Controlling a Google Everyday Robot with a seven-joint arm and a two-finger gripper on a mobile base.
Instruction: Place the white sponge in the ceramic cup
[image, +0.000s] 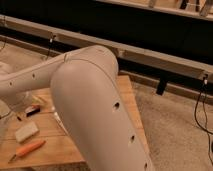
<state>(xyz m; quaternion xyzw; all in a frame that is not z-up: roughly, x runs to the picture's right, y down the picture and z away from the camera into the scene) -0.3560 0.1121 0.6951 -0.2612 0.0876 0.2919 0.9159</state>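
The white sponge lies flat on the wooden table, near its left front. The ceramic cup is hidden behind my arm. My arm fills the middle of the view, reaching left across the table and out past the left edge. The gripper at its end shows in part. Nothing touches the sponge.
An orange carrot lies in front of the sponge by the table's front edge. A black-and-red flat bar lies behind the sponge, close under the arm. Cables hang down to the floor on the right.
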